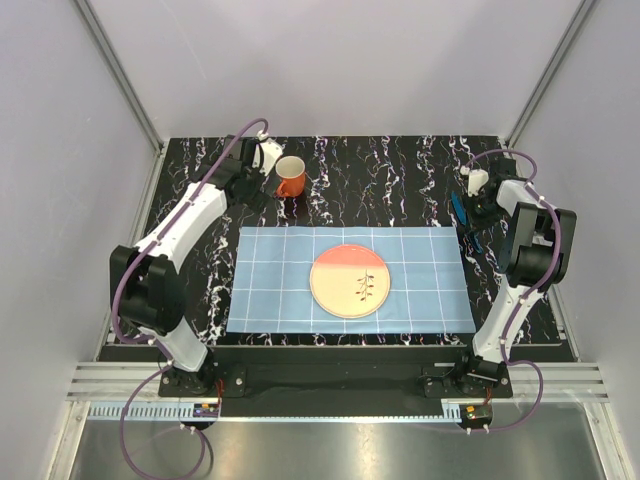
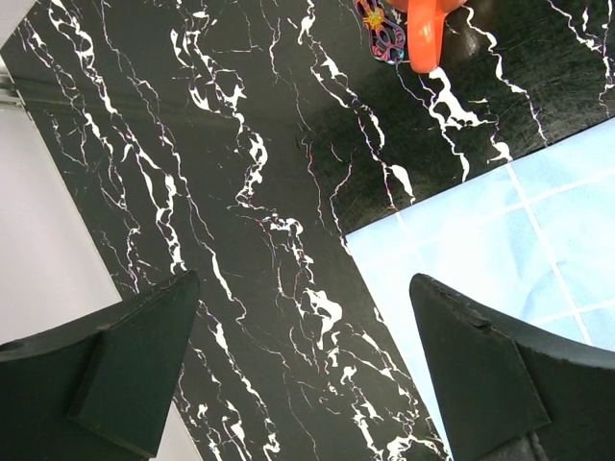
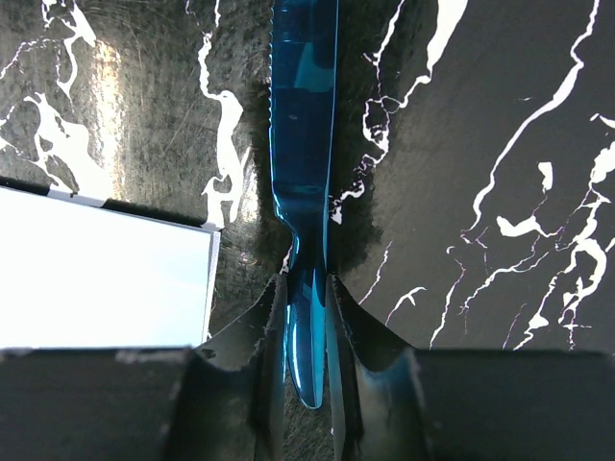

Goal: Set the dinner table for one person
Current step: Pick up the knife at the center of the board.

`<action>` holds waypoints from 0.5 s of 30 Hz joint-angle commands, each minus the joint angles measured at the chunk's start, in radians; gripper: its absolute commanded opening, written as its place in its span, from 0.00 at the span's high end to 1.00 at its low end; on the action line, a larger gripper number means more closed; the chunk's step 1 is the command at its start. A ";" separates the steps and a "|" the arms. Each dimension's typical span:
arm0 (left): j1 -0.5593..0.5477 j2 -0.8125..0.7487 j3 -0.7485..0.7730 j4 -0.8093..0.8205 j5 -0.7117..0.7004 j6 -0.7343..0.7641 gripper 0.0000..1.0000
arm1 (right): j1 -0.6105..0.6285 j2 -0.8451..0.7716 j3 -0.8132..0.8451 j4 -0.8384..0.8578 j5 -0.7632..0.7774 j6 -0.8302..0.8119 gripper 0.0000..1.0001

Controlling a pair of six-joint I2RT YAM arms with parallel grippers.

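Plain pale walls (image 1: 330, 60), aluminium corner posts (image 1: 120, 75), slotted rail (image 1: 100, 382) in front

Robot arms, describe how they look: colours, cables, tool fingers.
Both arms, left arm and right arm, have white links with bulky black joints. A purple cable loops along each. The left tool and right tool have matte black wedge-shaped fingers.

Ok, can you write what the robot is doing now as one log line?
left gripper: open, empty, near orange mug | right gripper: closed on handle of blue knife | plate: on checked mat
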State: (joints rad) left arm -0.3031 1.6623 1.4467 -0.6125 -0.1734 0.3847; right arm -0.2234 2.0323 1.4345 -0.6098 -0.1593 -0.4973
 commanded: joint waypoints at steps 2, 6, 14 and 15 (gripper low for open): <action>-0.007 -0.059 0.046 0.010 -0.023 0.022 0.01 | 0.001 0.063 -0.011 0.004 -0.003 0.002 1.00; -0.013 -0.064 0.041 0.007 -0.026 0.028 0.01 | 0.001 0.062 -0.013 0.004 -0.003 0.012 1.00; -0.018 -0.064 0.057 0.008 -0.031 0.037 0.01 | 0.001 0.029 0.006 -0.016 -0.008 0.066 1.00; -0.018 -0.064 0.055 0.008 -0.029 0.034 0.01 | 0.001 0.022 0.015 -0.024 -0.014 0.075 1.00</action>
State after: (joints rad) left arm -0.3161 1.6482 1.4582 -0.6270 -0.1818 0.4114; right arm -0.2237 2.0331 1.4380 -0.6109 -0.1577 -0.4664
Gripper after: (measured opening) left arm 0.985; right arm 0.242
